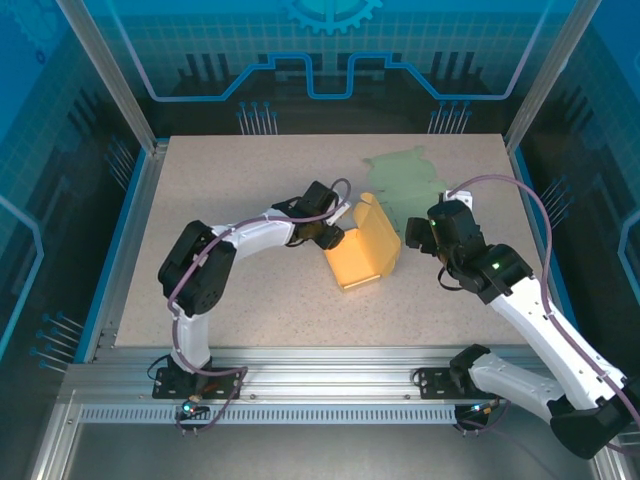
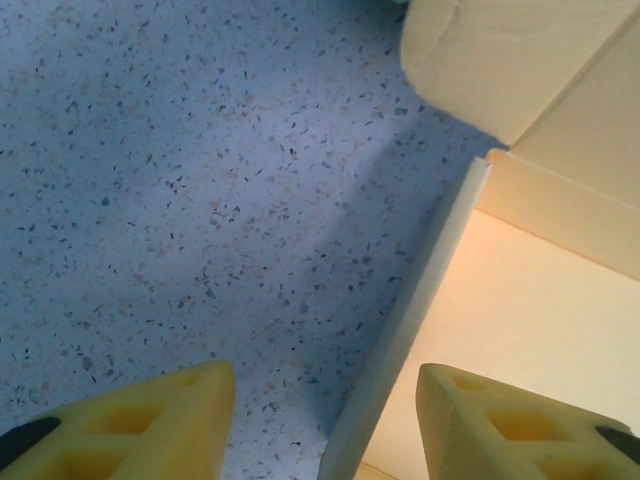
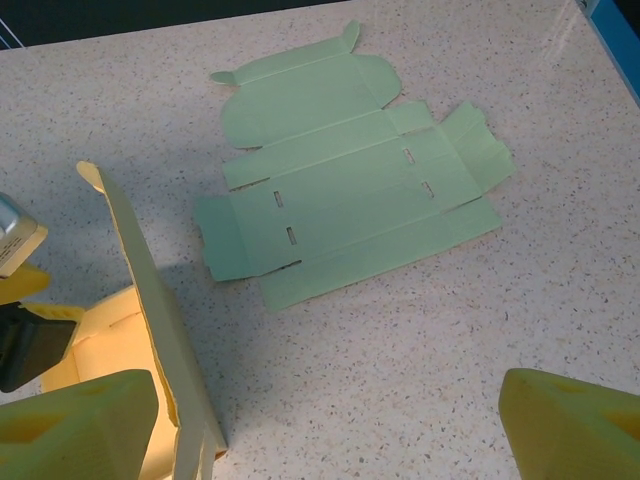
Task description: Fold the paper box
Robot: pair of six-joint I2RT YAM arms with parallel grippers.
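Top external view puts our yellow box (image 1: 362,245) at mid-frame, half formed, with the left gripper (image 1: 333,238) at its left wall, ready, we judge, to grip it. Left wrist view adds that its jaws stand part open astride that wall's edge. Right wrist view shows the right gripper (image 3: 330,430) wide and empty, and a flat green sheet (image 3: 350,190) lying apart, upper middle.
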